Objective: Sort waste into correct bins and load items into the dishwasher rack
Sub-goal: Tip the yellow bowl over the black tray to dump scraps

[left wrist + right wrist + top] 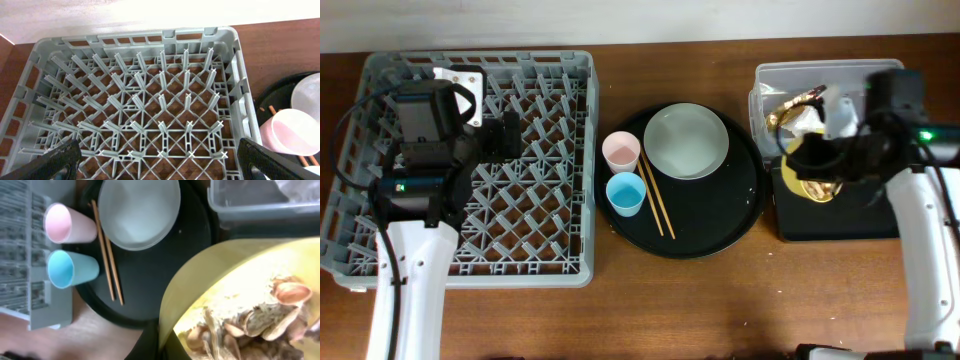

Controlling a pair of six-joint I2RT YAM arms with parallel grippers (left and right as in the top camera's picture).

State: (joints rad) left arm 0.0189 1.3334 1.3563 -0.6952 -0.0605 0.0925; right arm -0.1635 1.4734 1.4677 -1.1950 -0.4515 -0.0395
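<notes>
My right gripper [820, 160] is shut on the rim of the small yellow bowl [800, 180], holding it tilted over the shallow black tray bin [840, 225]. In the right wrist view the bowl [210, 290] holds brownish food scraps [260, 325]. The clear tub [770, 75] holds crumpled white paper [840, 115] and a gold wrapper [790, 108]. My left gripper [510, 135] is open and empty above the grey dishwasher rack [470, 275]. The grey-green plate [686, 140], pink cup [621, 151], light-blue cup [624, 193] and chopsticks [656, 195] lie on the round tray.
The large round black tray [720, 220] sits between the rack and the bins. A small white square piece [458, 82] is fixed to my left arm above the rack. Bare wooden table shows along the front edge.
</notes>
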